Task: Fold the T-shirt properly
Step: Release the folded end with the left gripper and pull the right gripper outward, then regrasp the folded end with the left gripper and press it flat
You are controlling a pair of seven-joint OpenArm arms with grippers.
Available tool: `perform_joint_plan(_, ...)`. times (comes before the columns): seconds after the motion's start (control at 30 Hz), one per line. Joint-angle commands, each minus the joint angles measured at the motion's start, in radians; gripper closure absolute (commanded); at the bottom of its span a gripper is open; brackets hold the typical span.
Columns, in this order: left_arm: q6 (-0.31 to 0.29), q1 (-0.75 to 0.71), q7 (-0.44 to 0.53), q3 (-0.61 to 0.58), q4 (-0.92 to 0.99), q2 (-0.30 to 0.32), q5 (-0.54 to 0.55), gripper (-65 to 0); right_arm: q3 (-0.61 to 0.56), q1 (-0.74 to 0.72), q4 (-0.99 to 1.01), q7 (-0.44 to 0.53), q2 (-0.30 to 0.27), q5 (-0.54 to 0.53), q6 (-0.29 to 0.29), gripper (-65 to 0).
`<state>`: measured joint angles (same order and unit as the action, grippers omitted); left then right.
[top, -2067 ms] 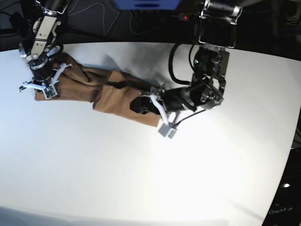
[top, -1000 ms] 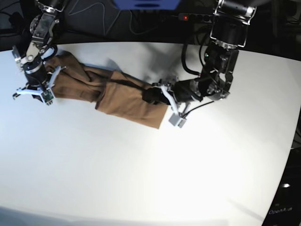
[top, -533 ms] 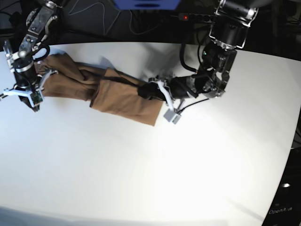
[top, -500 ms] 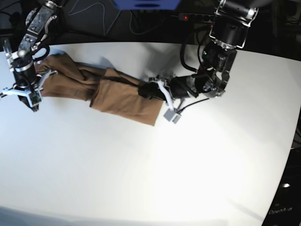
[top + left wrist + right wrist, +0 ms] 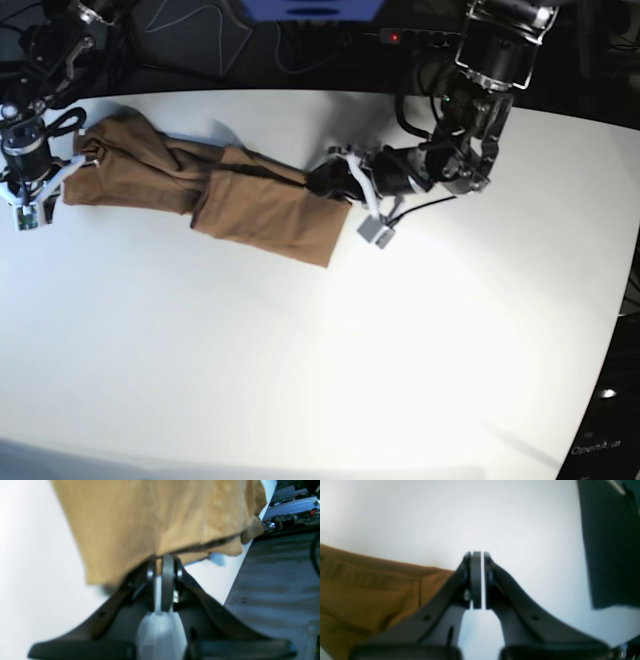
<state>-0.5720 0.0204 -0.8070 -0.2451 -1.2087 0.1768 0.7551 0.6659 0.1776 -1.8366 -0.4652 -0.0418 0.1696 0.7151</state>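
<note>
The tan-brown T-shirt [image 5: 200,195] lies as a long, bunched strip across the back left of the white table [image 5: 300,360]. My left gripper [image 5: 325,182] sits at the shirt's right end; in the left wrist view the gripper [image 5: 162,558] is shut with the T-shirt's [image 5: 150,517] edge pinched at its tips. My right gripper [image 5: 28,198] is just off the shirt's left end. In the right wrist view it [image 5: 477,555] is shut and empty over bare table, with the T-shirt [image 5: 370,592] to its left.
The table's back edge drops to a dark area [image 5: 607,542] beyond my right gripper. Cables and a power strip [image 5: 410,38] lie behind the table. A grey floor [image 5: 275,580] shows past the table edge in the left wrist view.
My right gripper has moved left and back, off the shirt's left end. The shirt has shifted slightly left. My left gripper stays on the right end.
</note>
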Motion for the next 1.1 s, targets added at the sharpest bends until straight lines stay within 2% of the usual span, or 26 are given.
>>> perform_joint_plan(0.0, 0.022, -0.024, -0.042, -0.001, -0.013, 0.005, -0.004, -2.8, 0.019, -0.036, -0.016, -0.022, -0.022, -0.040, -0.017, 0.0)
perform_joint_plan(0.07, 0.022, -0.041, -0.047, -0.001, -0.047, 0.007, -0.006, -2.8, 0.031, -0.062, -0.018, -0.151, -0.031, -0.115, -0.017, 0.0)
perform_joint_plan(0.2, 0.025, -0.044, -0.048, -0.001, -0.069, 0.007, 0.001, -2.8, 0.030, -0.083, -0.018, -0.389, -0.096, -0.295, -0.017, 0.0)
perform_joint_plan(0.27, 0.048, -0.044, -0.048, -0.001, -0.076, 0.007, 0.004, -2.8, 0.031, -0.088, -0.018, -0.502, -0.126, -0.382, -0.017, -0.1)
perform_joint_plan(0.33, 0.062, -0.044, -0.048, -0.001, -0.112, 0.007, 0.005, -2.8, 0.031, -0.088, -0.018, -0.596, -0.155, -0.468, -0.017, -0.3)
perform_joint_plan(0.4, 0.062, -0.044, -0.050, -0.001, -0.168, 0.007, 0.007, -2.8, 0.031, -0.088, -0.018, -0.645, -0.169, -0.528, -0.017, -0.3)
perform_joint_plan(0.57, 0.062, -0.037, -0.124, 0.002, -0.319, 0.000, 0.007, -2.6, 0.028, -0.088, -0.024, -0.646, -0.171, -0.534, -0.017, -0.3)
perform_joint_plan(0.73, 0.062, -0.023, -0.139, 0.049, -0.422, -0.021, 0.007, -2.6, 0.027, -0.077, -0.024, -0.646, -0.171, -0.534, -0.017, -0.3)
perform_joint_plan(0.83, 0.062, 0.042, -0.150, 0.059, -0.383, -0.058, -0.009, -2.6, 0.027, -0.072, -0.024, -0.649, -0.171, -0.534, -0.017, -1.3)
perform_joint_plan(1.0, 0.062, 0.158, -0.142, 0.056, -0.211, -0.118, -0.007, -2.6, 0.027, -0.049, -0.027, -0.646, -0.171, -0.534, -0.017, -11.5)
perform_joint_plan(1.07, 0.062, 0.194, -0.140, 0.056, -0.145, -0.132, -0.009, -2.6, 0.030, -0.049, -0.027, -0.646, -0.171, -0.534, -0.017, -13.5)
